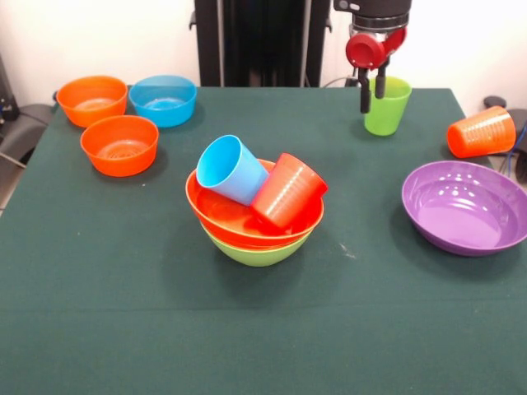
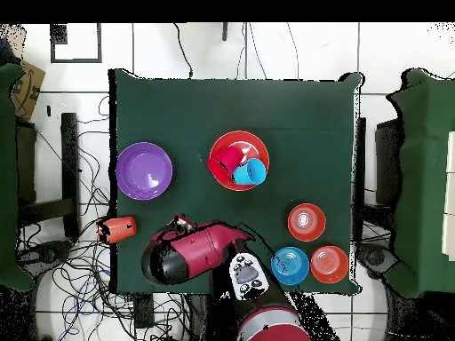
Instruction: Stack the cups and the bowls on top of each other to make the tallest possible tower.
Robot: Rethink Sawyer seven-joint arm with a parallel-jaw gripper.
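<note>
Front view shows the gripper (image 1: 371, 97) at the table's (image 1: 99, 271) far edge, its two dark fingers (image 1: 365, 97) slightly spread, one outside and one seemingly inside the rim of the upright lime green cup (image 1: 387, 105). Mid-table, the tower (image 1: 255, 216) is an orange-red bowl (image 1: 222, 216) nested in a lime green bowl (image 1: 257, 251), with the light blue cup (image 1: 232, 169) and red cup (image 1: 288, 191) lying tilted inside. An orange cup (image 1: 481, 132) lies tipped at the right edge, just behind the purple bowl (image 1: 465, 206). Two orange bowls (image 1: 92, 99) (image 1: 120, 145) and a blue bowl (image 1: 164, 99) sit at the far left corner.
</note>
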